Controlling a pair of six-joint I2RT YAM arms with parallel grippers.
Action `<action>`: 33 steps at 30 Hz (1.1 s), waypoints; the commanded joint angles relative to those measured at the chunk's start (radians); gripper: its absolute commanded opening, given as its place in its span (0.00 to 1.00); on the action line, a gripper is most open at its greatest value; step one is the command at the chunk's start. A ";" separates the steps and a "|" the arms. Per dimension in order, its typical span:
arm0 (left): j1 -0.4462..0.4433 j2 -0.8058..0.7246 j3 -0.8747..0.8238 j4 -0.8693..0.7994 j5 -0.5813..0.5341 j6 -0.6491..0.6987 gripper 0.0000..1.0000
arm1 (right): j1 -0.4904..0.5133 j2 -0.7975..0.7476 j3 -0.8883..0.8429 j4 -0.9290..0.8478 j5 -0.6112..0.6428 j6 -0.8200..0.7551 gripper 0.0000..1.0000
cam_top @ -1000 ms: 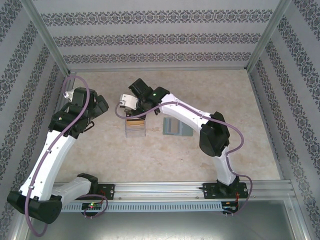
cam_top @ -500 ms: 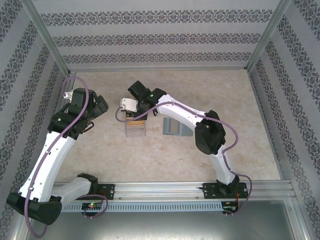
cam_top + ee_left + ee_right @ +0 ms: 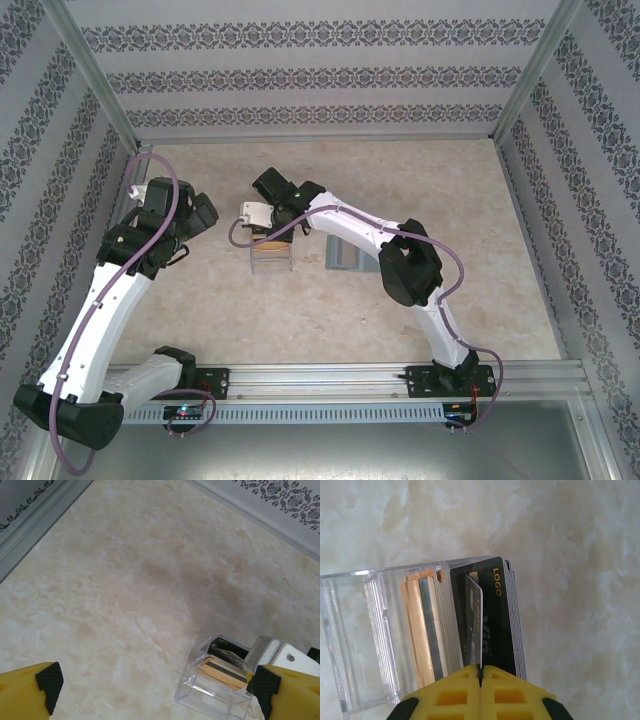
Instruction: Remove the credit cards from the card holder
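Credit cards (image 3: 492, 630) stand stacked at one end of the clear plastic box (image 3: 360, 645), and your right gripper (image 3: 480, 672) is clenched on the edge of the pinched card (image 3: 475, 620) among them. The card holder (image 3: 345, 257) lies near the box, on its right. You cannot tell whether it holds more, so judge the job well along but unconfirmed. Your right arm reaches left, wrist tipped down over the box. The left gripper (image 3: 156, 687) hangs released beside it.

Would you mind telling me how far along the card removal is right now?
Done: a stack of cards stands in the clear box. In hand: the right end effector is shut on one card at that box; the left end effector hangs open. Left: the grey card holder lies beside the box, and whether cards remain in it cannot be seen.
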 commanded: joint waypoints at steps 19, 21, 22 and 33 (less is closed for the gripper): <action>0.012 -0.015 -0.041 -0.016 0.035 0.003 1.00 | 0.019 0.043 0.025 0.117 0.202 0.046 0.29; 0.012 -0.016 -0.040 -0.016 0.040 0.005 1.00 | 0.017 0.046 0.028 0.125 0.226 0.061 0.29; 0.012 -0.016 -0.040 -0.014 0.043 0.006 1.00 | 0.016 0.047 0.032 0.121 0.226 0.065 0.29; 0.012 0.018 -0.064 0.096 0.230 0.060 1.00 | -0.021 -0.099 -0.062 0.177 0.170 0.262 0.32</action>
